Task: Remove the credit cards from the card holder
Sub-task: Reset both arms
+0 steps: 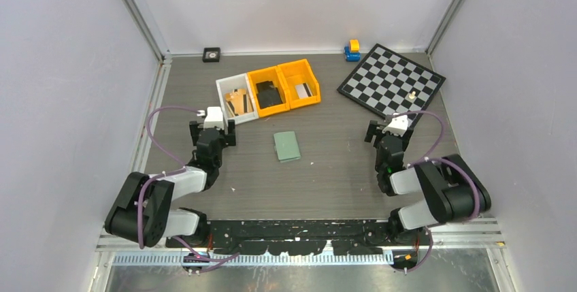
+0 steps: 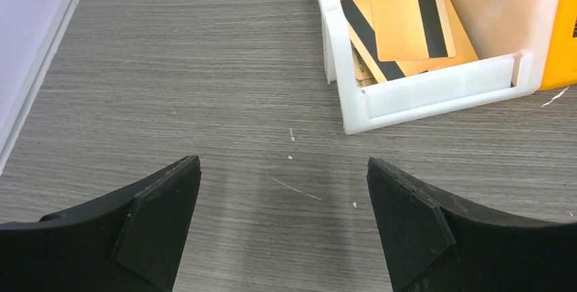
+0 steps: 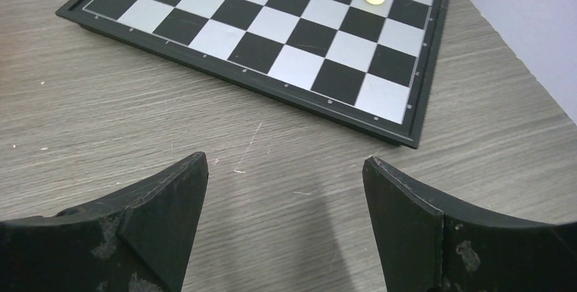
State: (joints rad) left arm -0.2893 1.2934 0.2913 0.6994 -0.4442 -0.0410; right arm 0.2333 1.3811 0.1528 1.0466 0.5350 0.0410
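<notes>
Since the card holder (image 1: 286, 146) lies shut, at three o'clock of the left gripper (image 2: 284, 190) and nine of the right gripper (image 3: 284, 186), both fingers apart and empty, I'd pin one flap and lift the other.

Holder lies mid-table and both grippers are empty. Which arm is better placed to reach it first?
Left, probably. The left gripper, open, sits nearer the holder, just short of the white bin. The right gripper, also open, faces the checkerboard and is farther from it.
</notes>
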